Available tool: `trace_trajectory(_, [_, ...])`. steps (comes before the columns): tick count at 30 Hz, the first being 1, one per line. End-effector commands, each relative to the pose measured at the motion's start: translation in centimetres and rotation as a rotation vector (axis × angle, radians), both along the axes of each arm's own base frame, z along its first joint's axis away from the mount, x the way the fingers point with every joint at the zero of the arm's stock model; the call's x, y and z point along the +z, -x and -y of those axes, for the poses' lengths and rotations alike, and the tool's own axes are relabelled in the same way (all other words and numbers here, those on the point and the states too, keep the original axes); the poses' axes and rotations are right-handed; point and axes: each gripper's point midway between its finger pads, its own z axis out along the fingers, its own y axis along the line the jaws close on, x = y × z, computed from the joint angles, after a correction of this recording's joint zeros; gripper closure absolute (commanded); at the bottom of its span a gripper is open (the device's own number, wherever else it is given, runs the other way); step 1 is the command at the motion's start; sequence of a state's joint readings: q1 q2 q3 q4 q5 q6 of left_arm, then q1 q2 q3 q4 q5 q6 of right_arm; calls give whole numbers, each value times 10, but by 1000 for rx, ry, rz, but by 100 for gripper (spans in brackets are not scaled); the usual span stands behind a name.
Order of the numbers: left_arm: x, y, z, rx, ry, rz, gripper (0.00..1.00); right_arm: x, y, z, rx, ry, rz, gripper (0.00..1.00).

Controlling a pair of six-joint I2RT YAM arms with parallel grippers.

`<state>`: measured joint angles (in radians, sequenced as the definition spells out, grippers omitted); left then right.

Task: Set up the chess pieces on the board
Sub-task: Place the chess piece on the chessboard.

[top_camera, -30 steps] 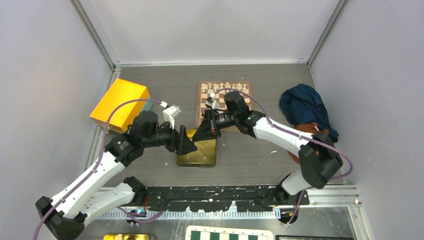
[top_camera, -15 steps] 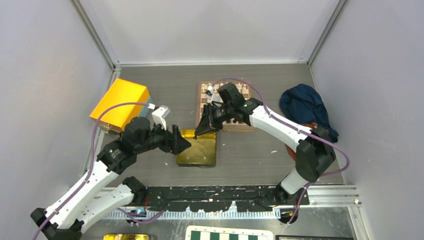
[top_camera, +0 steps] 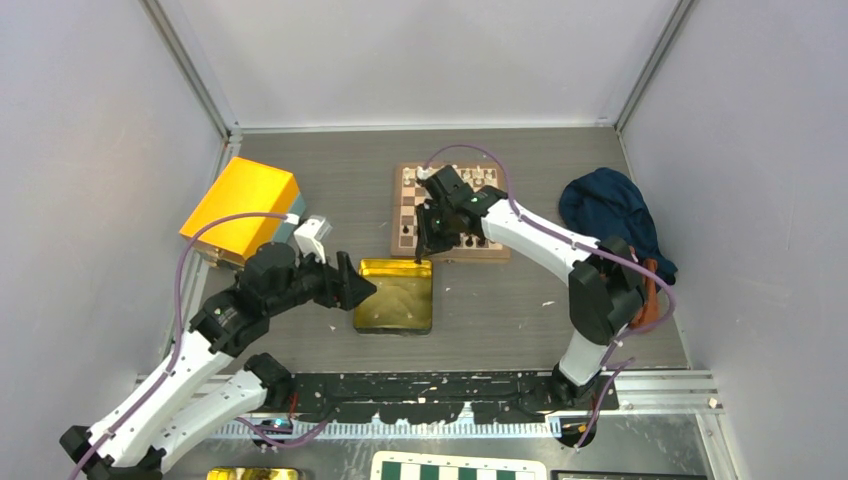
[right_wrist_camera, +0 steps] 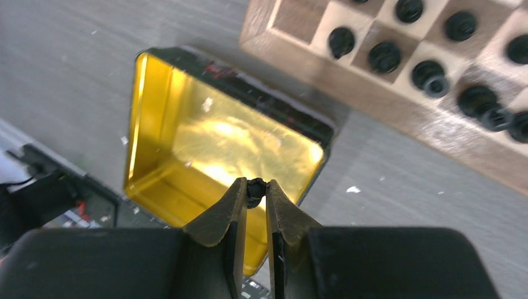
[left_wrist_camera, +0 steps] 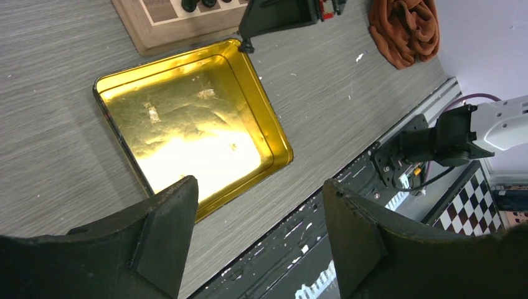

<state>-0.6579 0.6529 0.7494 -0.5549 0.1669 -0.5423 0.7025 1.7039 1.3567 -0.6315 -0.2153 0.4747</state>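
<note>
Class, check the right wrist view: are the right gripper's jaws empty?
No, the right gripper pinches a small black chess piece at its tips.

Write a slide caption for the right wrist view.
Right pincer pinching a black piece, gold tin behind it, other black pieces on the board at upper right.

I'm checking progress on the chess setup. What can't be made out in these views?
- Small black chess piece: right wrist view, the right jaws cover all but its top; type unclear.
- Square wooden chessboard: top view, the right arm hides its middle squares; pieces too small to identify.
- Same board, left wrist view: cut off by the top edge, only a corner shows.
</note>
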Motion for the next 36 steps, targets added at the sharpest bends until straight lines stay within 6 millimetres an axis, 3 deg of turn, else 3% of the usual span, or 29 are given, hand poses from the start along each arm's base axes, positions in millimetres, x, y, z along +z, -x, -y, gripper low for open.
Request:
trace_trajectory(1, [5,-1,-3,18,17,24,26,15,-35,-1,-17,88,205,99])
trace_trajectory(15, [-4,6,-13,28,-7,26,26,20,-47,-35,44,265,508,99])
trace_trajectory(22, [-6,9,-16,29,-8,25,26,22,-55,-39,29,314,654,99])
trace_trajectory(36, [-7,10,-19,41,-12,27,26,2,-66,-37,-16,345,803,99])
